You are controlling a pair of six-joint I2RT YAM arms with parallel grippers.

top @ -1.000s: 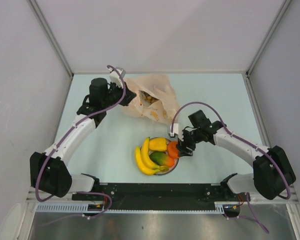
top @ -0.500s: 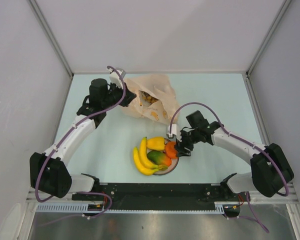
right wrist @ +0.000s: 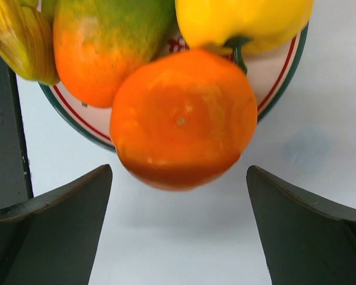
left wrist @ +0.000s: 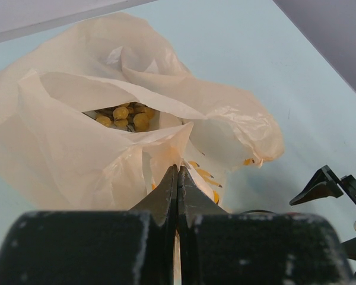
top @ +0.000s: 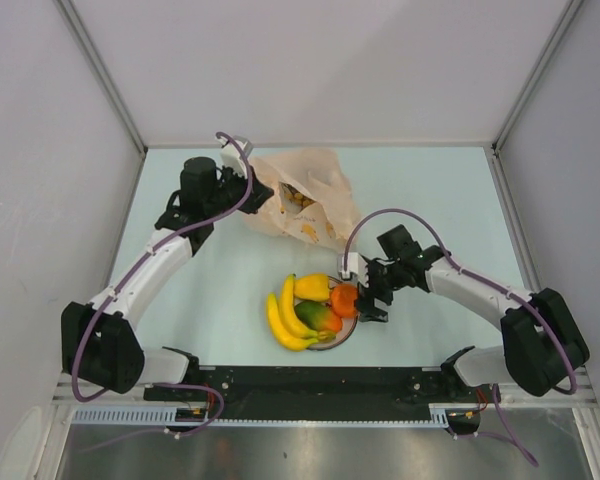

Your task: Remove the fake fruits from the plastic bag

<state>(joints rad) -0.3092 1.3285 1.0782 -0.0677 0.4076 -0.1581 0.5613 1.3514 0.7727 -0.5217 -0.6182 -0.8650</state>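
Note:
The pale-orange plastic bag [top: 302,195] lies at the back of the table, its mouth open, with a brownish grape bunch [left wrist: 127,116] inside. My left gripper [top: 248,190] is shut on the bag's near rim [left wrist: 166,139] and holds it up. A round plate [top: 352,327] near the front holds the banana bunch [top: 283,318], the mango [top: 318,316], the yellow pepper-like piece [top: 313,287] and the orange [top: 344,299]. My right gripper [top: 364,300] is open just right of the orange [right wrist: 184,119], which rests on the plate's rim [right wrist: 273,80], clear of both fingers.
Grey walls with metal posts close in the pale green table on three sides. The black arm-base rail [top: 300,382] runs along the near edge. A purple cable [top: 380,215] loops over the right arm.
My right gripper has opened and let go of the orange, which now sits on the plate's right side. The gripper has drawn back slightly to the right. The left arm has not moved.

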